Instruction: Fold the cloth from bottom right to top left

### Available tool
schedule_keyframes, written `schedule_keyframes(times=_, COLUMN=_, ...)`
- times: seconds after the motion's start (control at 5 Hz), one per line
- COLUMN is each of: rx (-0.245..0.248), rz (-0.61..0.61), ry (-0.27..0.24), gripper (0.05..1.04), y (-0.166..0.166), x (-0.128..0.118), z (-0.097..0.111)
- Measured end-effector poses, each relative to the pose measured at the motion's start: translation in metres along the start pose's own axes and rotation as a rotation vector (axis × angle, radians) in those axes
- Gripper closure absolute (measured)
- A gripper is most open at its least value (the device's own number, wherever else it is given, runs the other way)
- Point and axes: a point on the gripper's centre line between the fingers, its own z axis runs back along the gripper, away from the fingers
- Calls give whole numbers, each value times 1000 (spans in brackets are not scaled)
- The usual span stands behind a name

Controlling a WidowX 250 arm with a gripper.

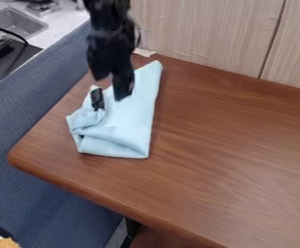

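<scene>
Cloth (134, 118) lies partly folded — gripper (110, 97) pointing down over it.

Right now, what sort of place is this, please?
Probably a robot test area: a wooden table with a gripper at a cloth, and a sink at the upper left.

Here's the cloth (132, 123), lying on the counter (230, 145), towards its far left corner, and the gripper (109, 102) is right there over it. Behind the counter stands the wall (211, 34); along the left, the seat (30, 131); and beyond that, far left, there's the sink (15, 23).
</scene>
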Motion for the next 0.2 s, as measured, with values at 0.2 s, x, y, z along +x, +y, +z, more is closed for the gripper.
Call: schedule_keyframes(times=0.2, rx=38, rz=-20, ry=-22, gripper=84, y=3, x=9, z=29)
